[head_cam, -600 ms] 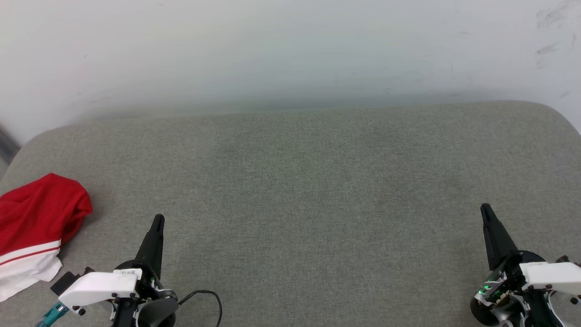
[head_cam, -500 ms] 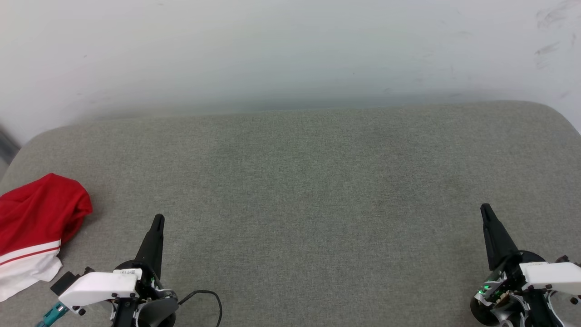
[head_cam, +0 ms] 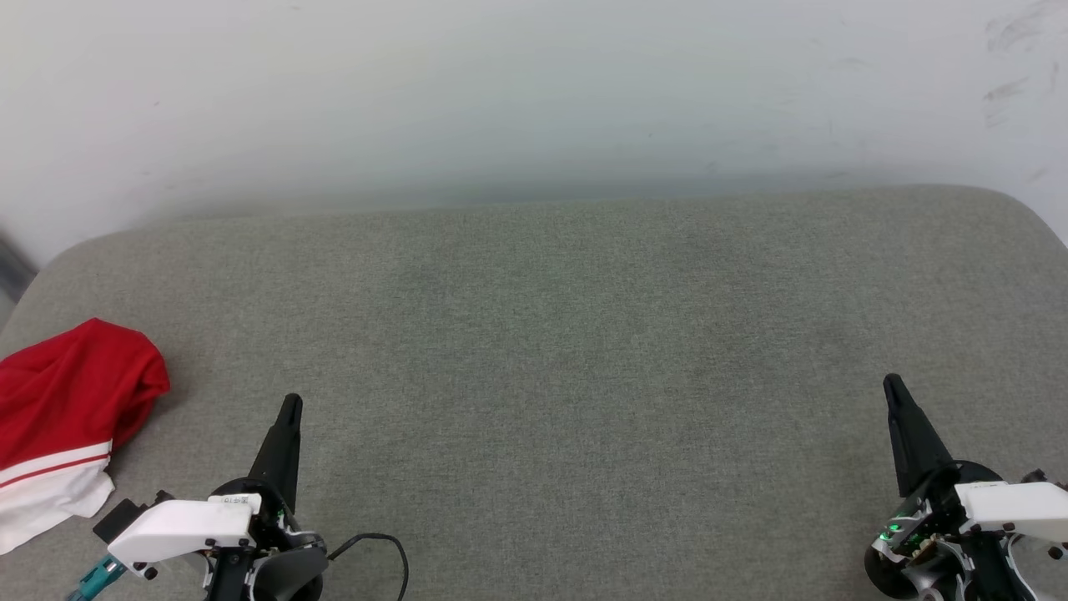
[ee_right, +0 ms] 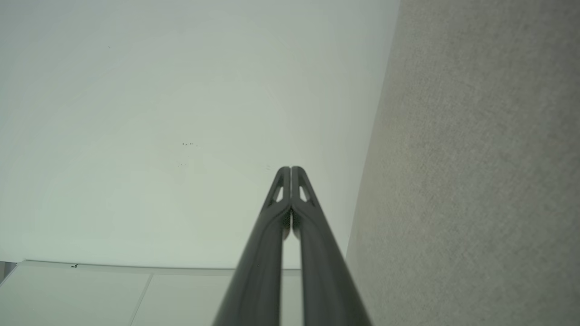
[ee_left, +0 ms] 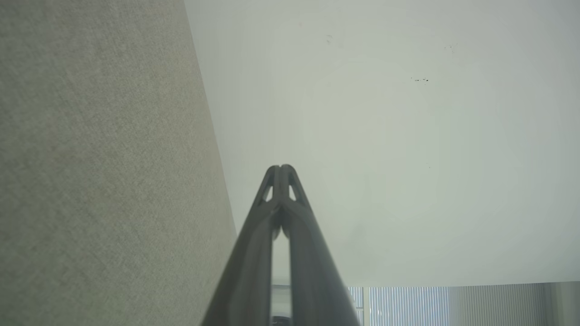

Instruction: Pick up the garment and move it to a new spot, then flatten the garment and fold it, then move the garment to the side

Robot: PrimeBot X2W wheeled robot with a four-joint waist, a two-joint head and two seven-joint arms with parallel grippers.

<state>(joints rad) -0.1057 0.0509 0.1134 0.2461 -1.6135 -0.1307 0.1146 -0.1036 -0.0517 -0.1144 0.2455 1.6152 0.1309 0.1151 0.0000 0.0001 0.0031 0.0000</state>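
Note:
The red garment point(head_cam: 71, 392) lies bunched at the left edge of the grey cushioned surface point(head_cam: 551, 334), with a white striped cuff at its near end; part of it runs out of the head view. My left gripper point(head_cam: 290, 404) is shut and empty, to the right of the garment and apart from it. In the left wrist view the left gripper point(ee_left: 281, 168) has its tips pressed together. My right gripper point(head_cam: 891, 382) is shut and empty at the lower right, far from the garment. The right wrist view shows the right gripper point(ee_right: 290, 169) with fingertips touching.
A pale wall point(head_cam: 534, 92) rises behind the grey surface, whose back edge curves down at both far corners. A black cable point(head_cam: 384, 542) loops beside the left wrist. Both wrist views look along the surface towards the wall.

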